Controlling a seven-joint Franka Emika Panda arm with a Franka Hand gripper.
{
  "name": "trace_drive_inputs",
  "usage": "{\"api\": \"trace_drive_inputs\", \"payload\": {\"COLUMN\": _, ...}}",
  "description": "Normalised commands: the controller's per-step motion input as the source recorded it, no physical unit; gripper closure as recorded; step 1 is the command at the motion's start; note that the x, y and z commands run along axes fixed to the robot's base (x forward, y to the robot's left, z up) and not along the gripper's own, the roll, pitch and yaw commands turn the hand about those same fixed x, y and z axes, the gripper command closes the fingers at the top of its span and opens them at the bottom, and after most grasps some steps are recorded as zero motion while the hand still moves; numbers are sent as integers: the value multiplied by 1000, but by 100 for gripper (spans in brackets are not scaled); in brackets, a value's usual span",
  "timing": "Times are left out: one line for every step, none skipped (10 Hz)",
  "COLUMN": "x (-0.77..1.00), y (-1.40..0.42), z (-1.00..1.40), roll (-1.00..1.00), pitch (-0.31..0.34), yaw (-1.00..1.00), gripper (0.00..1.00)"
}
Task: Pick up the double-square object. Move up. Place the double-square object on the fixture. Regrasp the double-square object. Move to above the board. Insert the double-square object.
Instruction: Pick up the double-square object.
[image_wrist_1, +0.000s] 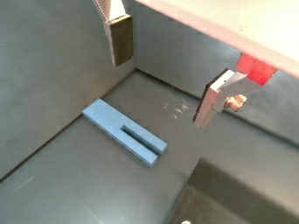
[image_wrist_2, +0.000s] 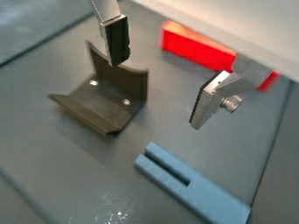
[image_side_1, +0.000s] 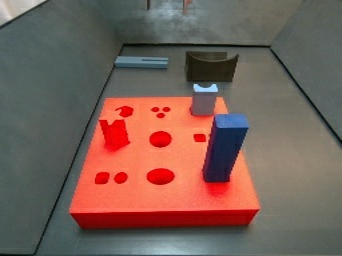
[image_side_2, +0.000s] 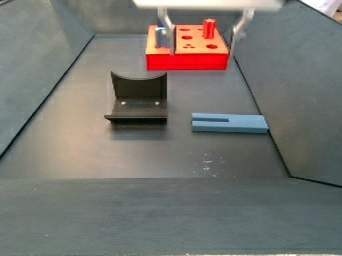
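The double-square object (image_wrist_1: 122, 131) is a slim slate-blue bar with a slot, lying flat on the dark floor; it also shows in the other wrist view (image_wrist_2: 191, 182) and in both side views (image_side_1: 142, 62) (image_side_2: 230, 122). The fixture (image_wrist_2: 103, 101) stands next to it (image_side_1: 210, 66) (image_side_2: 136, 98). The red board (image_side_1: 134, 190) lies beyond (image_side_2: 187, 61) (image_wrist_2: 198, 45). My gripper (image_wrist_1: 162, 92) (image_wrist_2: 159, 92) hangs open and empty well above the floor, over the gap between bar and fixture; it shows high up in a side view (image_side_2: 202, 30).
On the board stand a tall bright-blue block (image_side_1: 225, 148), a short pale grey-blue peg (image_side_1: 203, 100) and a red piece (image_side_1: 115, 132). Sloping dark walls (image_side_2: 54, 70) enclose the floor on all sides.
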Motion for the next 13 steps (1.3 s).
{"api": "trace_drive_inputs", "payload": {"x": 0, "y": 89, "z": -640, "roll": 0, "pitch": 0, "yaw": -926, "gripper": 0}}
{"api": "trace_drive_inputs", "payload": {"x": 0, "y": 91, "z": -794, "roll": 3, "pitch": 0, "yaw": -946, "gripper": 0}}
{"api": "trace_drive_inputs", "payload": {"x": 0, "y": 89, "z": -766, "roll": 0, "pitch": 0, "yaw": -957, "gripper": 0}}
{"api": "trace_drive_inputs", "payload": {"x": 0, "y": 106, "z": -669, "roll": 0, "pitch": -6, "yaw": -906, "gripper": 0}}
{"api": "trace_drive_inputs", "payload": {"x": 0, "y": 31, "z": -483, "roll": -73, "pitch": -27, "yaw": -860, "gripper": 0}}
{"api": "trace_drive_inputs", "payload": {"x": 0, "y": 57, "z": -380, "roll": -233, "pitch": -103, "yaw": -669, "gripper": 0}}
{"api": "trace_drive_inputs", "payload": {"x": -137, "y": 160, "z": -386, "roll": -347, "pitch": -76, "yaw": -483, "gripper": 0}}
{"api": "trace_drive_inputs", "payload": {"x": -206, "y": 160, "z": -469, "roll": -321, "pitch": -4, "yaw": -503, "gripper": 0}}
{"api": "trace_drive_inputs", "payload": {"x": -186, "y": 0, "z": -580, "roll": -243, "pitch": 3, "yaw": -751, "gripper": 0}}
{"api": "trace_drive_inputs", "payload": {"x": -123, "y": 0, "z": -494, "roll": -107, "pitch": 43, "yaw": -891, "gripper": 0}}
{"api": "trace_drive_inputs", "payload": {"x": -69, "y": 0, "z": -397, "roll": -51, "pitch": 27, "yaw": -960, "gripper": 0}}
{"api": "trace_drive_inputs", "payload": {"x": 0, "y": 0, "z": -283, "roll": -76, "pitch": 0, "yaw": -1000, "gripper": 0}}
{"api": "trace_drive_inputs", "payload": {"x": 0, "y": -71, "z": -106, "roll": -189, "pitch": -81, "yaw": -911, "gripper": 0}}
